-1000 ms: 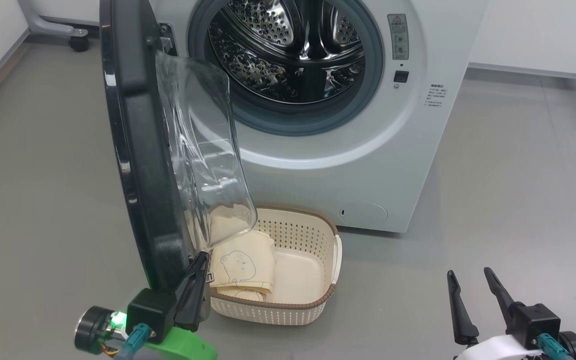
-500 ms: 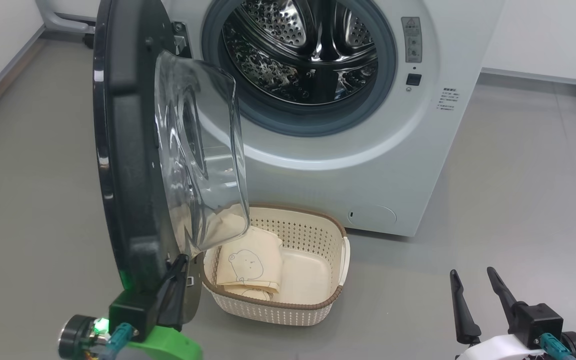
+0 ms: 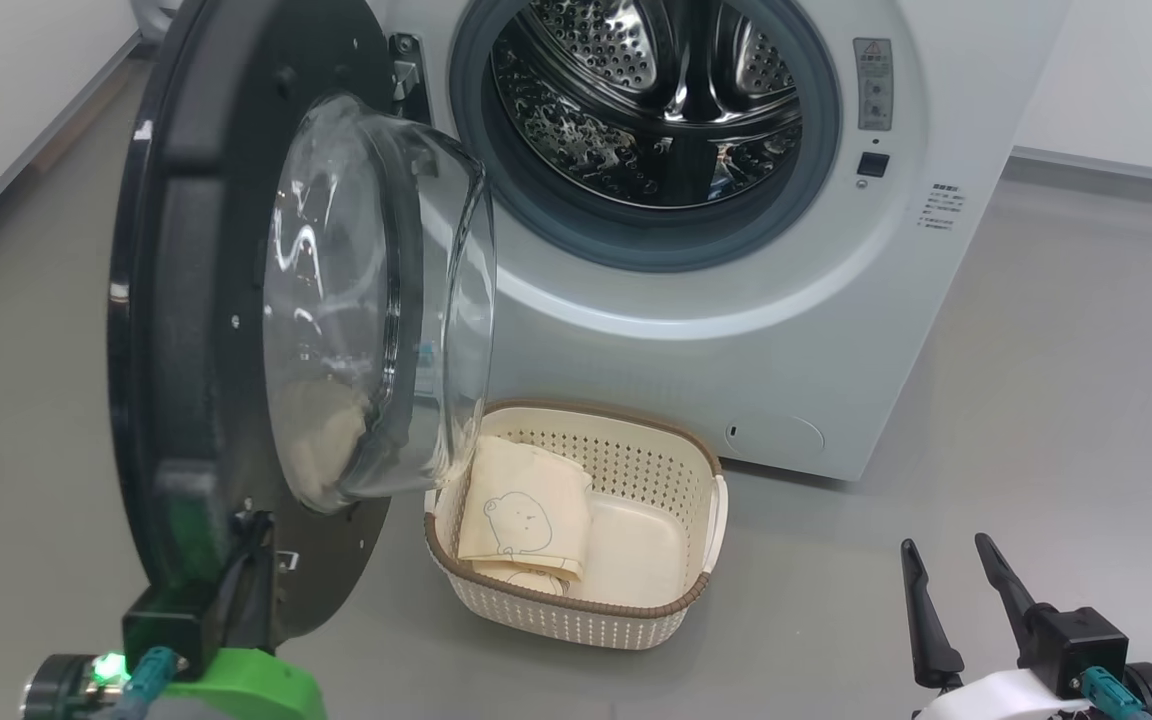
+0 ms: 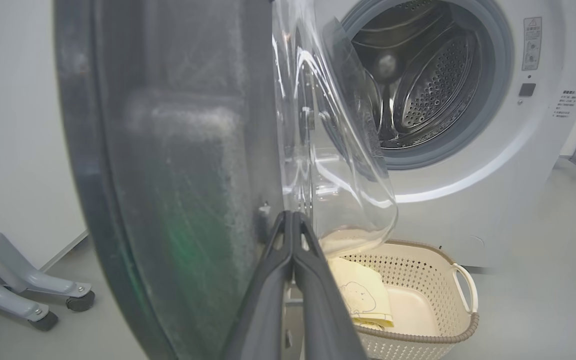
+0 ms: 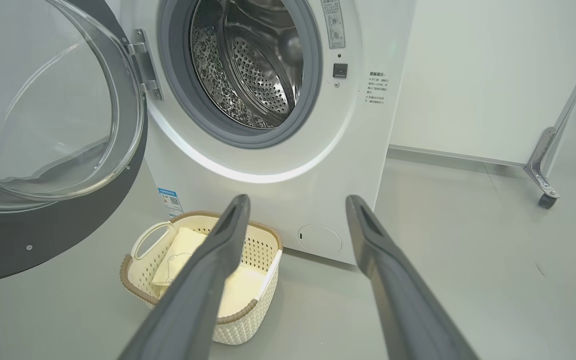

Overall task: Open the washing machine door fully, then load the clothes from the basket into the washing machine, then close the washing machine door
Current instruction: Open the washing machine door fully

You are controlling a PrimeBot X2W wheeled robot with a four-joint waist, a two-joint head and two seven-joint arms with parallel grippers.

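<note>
Left fingers (image 4: pixel 273 280), pressed together, touch the washing machine door (image 3: pixel 186 300).

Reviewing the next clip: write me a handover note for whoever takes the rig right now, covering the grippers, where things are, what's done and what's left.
Left gripper: shut, fingers against the lower inner side of the washing machine door.
Right gripper: open, empty, low on the right.
Door swung well off the washing machine; drum looks empty.
Clothes lie folded in the basket, on the floor in front of the machine.
Done: door largely open.
Left: finish the swing if needed, load the clothes, close the door.
</note>
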